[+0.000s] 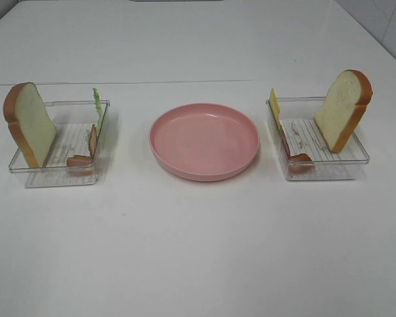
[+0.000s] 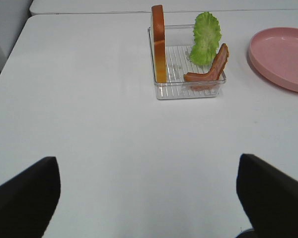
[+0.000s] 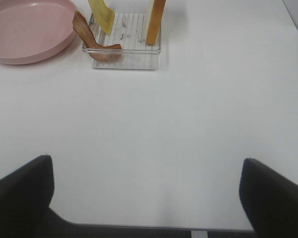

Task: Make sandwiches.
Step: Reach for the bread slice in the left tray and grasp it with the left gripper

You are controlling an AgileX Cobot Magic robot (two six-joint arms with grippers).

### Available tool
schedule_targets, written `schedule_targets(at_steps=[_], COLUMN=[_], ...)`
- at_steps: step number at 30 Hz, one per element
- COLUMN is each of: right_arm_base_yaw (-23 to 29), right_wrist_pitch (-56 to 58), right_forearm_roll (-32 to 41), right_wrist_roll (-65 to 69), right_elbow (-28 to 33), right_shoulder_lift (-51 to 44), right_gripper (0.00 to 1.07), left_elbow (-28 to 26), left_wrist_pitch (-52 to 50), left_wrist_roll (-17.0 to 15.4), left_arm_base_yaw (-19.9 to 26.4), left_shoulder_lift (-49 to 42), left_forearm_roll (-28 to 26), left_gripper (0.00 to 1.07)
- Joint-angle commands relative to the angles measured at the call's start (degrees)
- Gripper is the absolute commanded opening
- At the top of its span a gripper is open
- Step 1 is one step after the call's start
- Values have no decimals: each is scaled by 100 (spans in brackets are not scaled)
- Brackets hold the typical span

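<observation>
The sandwich parts stand in two clear trays. In the left tray (image 1: 26, 177) a bread slice (image 1: 30, 123) stands upright beside a green lettuce leaf (image 1: 98, 109) and a bacon strip (image 1: 86, 152). The right tray (image 1: 356, 168) holds another bread slice (image 1: 343, 109), a yellow cheese slice (image 1: 274, 105) and a bacon strip (image 1: 294, 150). Neither arm shows in the high view. In the left wrist view the left gripper (image 2: 149, 198) is open, well short of the tray (image 2: 188, 93), the lettuce (image 2: 205, 37) and the bacon (image 2: 211, 70). The right gripper (image 3: 146, 196) is open too, far from its tray (image 3: 124, 63).
A round pink plate (image 1: 204, 140) sits bare between the two trays, seen also as the plate (image 2: 283, 57) in the left wrist view and the plate (image 3: 25, 29) in the right. The white table (image 1: 198, 251) stretches toward the front edge.
</observation>
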Motion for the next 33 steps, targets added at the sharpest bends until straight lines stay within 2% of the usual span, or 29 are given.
schedule_targets(at_steps=[1,24,33], right_arm_base_yaw=[-17,-17,-17], right_wrist_pitch=[-23,-23,-23], right_forearm_roll=[17,17,17], right_wrist_roll=[23,23,23], right_elbow=[6,6,6], right_shoulder_lift=[-201,-195,-195], right_gripper=[99,99,99], left_elbow=[17,-46,-573], left_wrist_pitch=[-34,-109,-1272], left_wrist_roll=[-29,-52,-92], left_arm_base_yaw=[-6,-6,-6], left_shoulder_lift=[-69,6,1060], left_forearm_roll=[-46,11,6], left_gripper=[88,89,89])
